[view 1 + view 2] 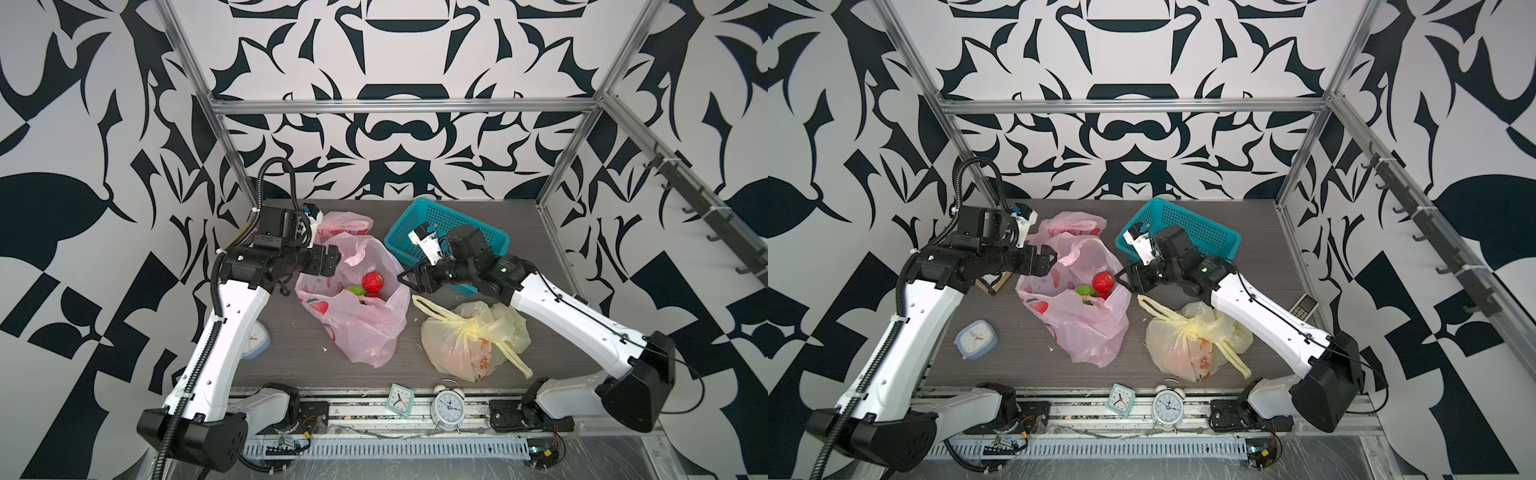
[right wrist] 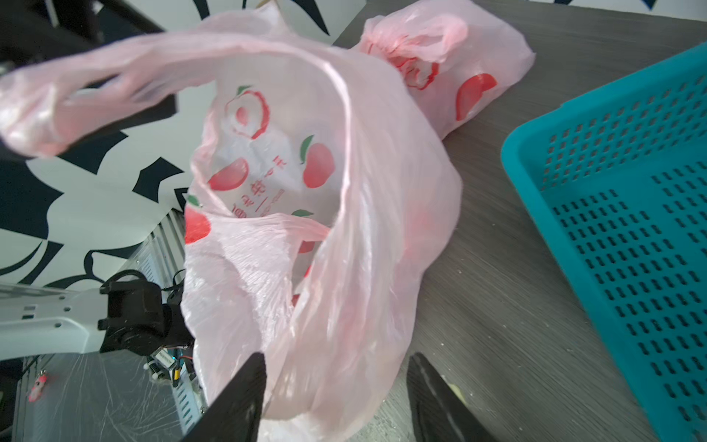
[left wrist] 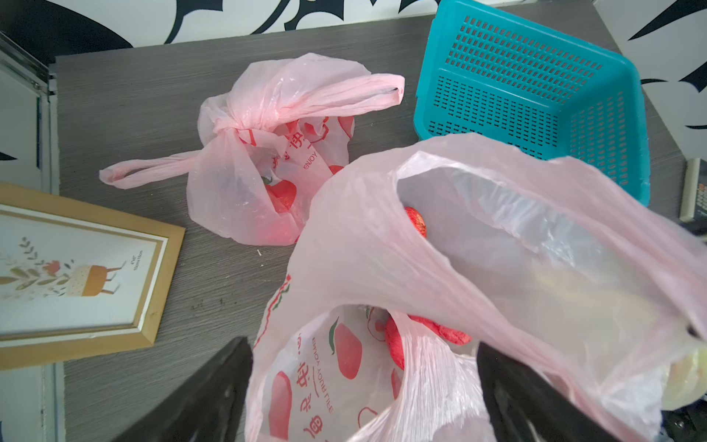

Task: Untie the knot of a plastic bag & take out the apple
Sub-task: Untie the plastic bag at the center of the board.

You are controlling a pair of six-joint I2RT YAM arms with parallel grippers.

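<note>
An open pink bag printed with red fruit lies at the middle of the grey table, its knot undone and its mouth gaping upward in both top views. Inside sit a red, rough-skinned fruit and a green fruit touching it; which of them is the apple cannot be told. The left gripper hangs at the bag's far left rim, released, its jaws spread wide with loose plastic lying between them in the left wrist view. The right gripper hovers just beside the bag's right rim, also released, jaws apart and clamped on nothing; in the right wrist view the plastic passes close to one finger. Behind the open bag lies a second pink bag, knotted, its two handles sticking out in the left wrist view. A teal basket stands at the far right of the table, and a knotted yellow bag lies near the right arm. A framed picture lies beside the left arm, a blue clock is near the front left, and a green clock and a white alarm clock stand along the front rail.
</note>
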